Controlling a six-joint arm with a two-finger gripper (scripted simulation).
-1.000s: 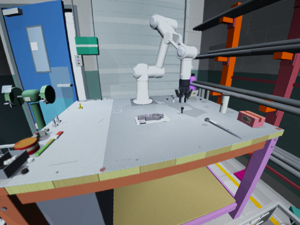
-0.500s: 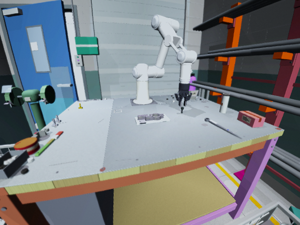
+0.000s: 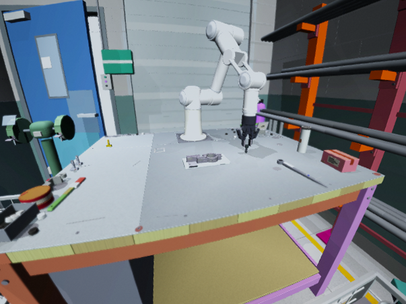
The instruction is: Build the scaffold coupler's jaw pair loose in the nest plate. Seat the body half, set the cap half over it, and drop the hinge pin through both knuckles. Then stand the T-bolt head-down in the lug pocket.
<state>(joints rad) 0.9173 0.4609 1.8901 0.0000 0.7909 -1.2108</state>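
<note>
The T-bolt (image 3: 246, 148) is partly hidden by my gripper (image 3: 247, 143), which has come down over it from above; only its dark lower end shows, standing on the bench right of the nest plate. My gripper is open around it and holds nothing. The white nest plate (image 3: 206, 160) lies at the middle of the bench with the grey coupler jaw halves (image 3: 203, 158) sitting on it. I cannot make out the hinge pin at this distance.
A dark parts tray (image 3: 9, 219) sits at the bench's near left corner beside a red-and-orange disc (image 3: 36, 196). A ratchet wrench (image 3: 300, 172), a pink block (image 3: 339, 160) and a white cylinder (image 3: 304, 139) lie to the right. Grey scaffold tubes (image 3: 338, 130) cross close by.
</note>
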